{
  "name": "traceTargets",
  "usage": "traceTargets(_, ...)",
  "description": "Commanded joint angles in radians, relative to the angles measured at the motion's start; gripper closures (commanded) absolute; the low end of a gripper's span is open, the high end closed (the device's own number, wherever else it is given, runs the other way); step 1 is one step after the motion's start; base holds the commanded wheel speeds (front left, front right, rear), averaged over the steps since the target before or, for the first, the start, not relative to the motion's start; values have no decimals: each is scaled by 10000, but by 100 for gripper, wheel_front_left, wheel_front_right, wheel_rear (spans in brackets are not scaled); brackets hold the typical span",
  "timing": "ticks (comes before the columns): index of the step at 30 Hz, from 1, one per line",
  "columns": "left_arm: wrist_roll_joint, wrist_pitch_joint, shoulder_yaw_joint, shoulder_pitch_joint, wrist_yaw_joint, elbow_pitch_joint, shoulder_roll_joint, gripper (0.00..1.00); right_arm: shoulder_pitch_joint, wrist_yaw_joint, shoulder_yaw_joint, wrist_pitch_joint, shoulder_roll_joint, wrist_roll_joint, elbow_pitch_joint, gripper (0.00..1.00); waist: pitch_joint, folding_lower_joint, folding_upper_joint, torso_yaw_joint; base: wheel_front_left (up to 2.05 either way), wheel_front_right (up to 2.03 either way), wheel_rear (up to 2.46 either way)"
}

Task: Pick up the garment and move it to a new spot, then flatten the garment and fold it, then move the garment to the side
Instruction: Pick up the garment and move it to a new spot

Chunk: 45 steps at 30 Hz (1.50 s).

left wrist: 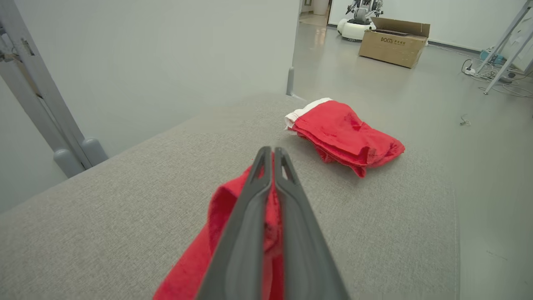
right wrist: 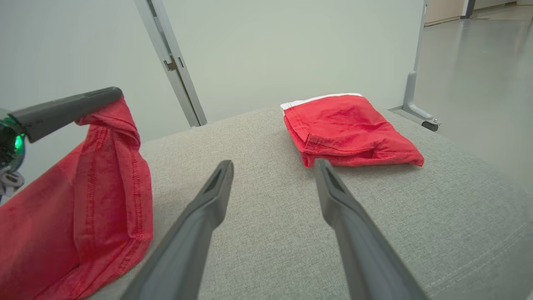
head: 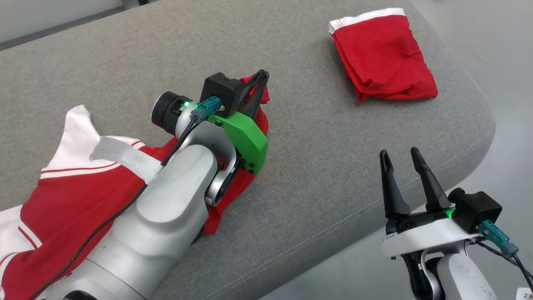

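The garment [head: 75, 196] is red with white trim and lies rumpled at the near left of the grey cushion [head: 333, 158]. My left gripper [head: 262, 77] is shut on one red corner of it and holds that corner up off the cushion; the pinched cloth [left wrist: 220, 208] hangs below the closed fingers [left wrist: 272, 152]. In the right wrist view the lifted fold [right wrist: 104, 175] drapes from the left gripper's finger [right wrist: 66, 110]. My right gripper [head: 399, 153] stands open and holds nothing near the cushion's front right edge, its fingers [right wrist: 273, 164] apart.
A second red garment [head: 383, 54], folded with a white band, lies at the far right corner [left wrist: 345, 133] [right wrist: 345, 129]. Beyond the cushion's rounded right edge is grey floor. A cardboard box [left wrist: 393, 46], another robot [left wrist: 360, 16] and cables [left wrist: 495, 75] stand far off.
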Motion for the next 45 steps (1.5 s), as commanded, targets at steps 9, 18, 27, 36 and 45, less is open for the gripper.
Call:
traceTargets(9, 84, -875, -409, -455, -535, 1167, -455, 0, -359, -15, 38, -74, 6, -53, 73, 0, 388, 0, -1, 178, 0, 0, 0)
traceTargets(18, 147, -1675, -244, 59, -10, -96, -219, 0, -194, -13, -70, -76, 2, -380, 33, 0, -201, 0, -1, 1426, 0, 0, 0)
traceTargets(27, -172, -1961, 1281, 1526, 1392, -2124, 1241, 0, -85, -15, -151, -65, -3, -634, 96, 0, -752, 0, -1, 2705, 0, 0, 0)
traceTargets(36, -741, -2002, 2798, 3130, 1869, -3295, 2533, 0, -40, -15, -40, -42, -7, -744, 298, 0, -1154, 0, -1, 3330, 0, 0, 0)
traceTargets(45, -752, -1997, 4792, 5562, 1656, -3972, 3626, 0, 163, -13, 100, 46, -4, -847, 565, 0, -1618, 0, -1, 3556, 0, 0, 0)
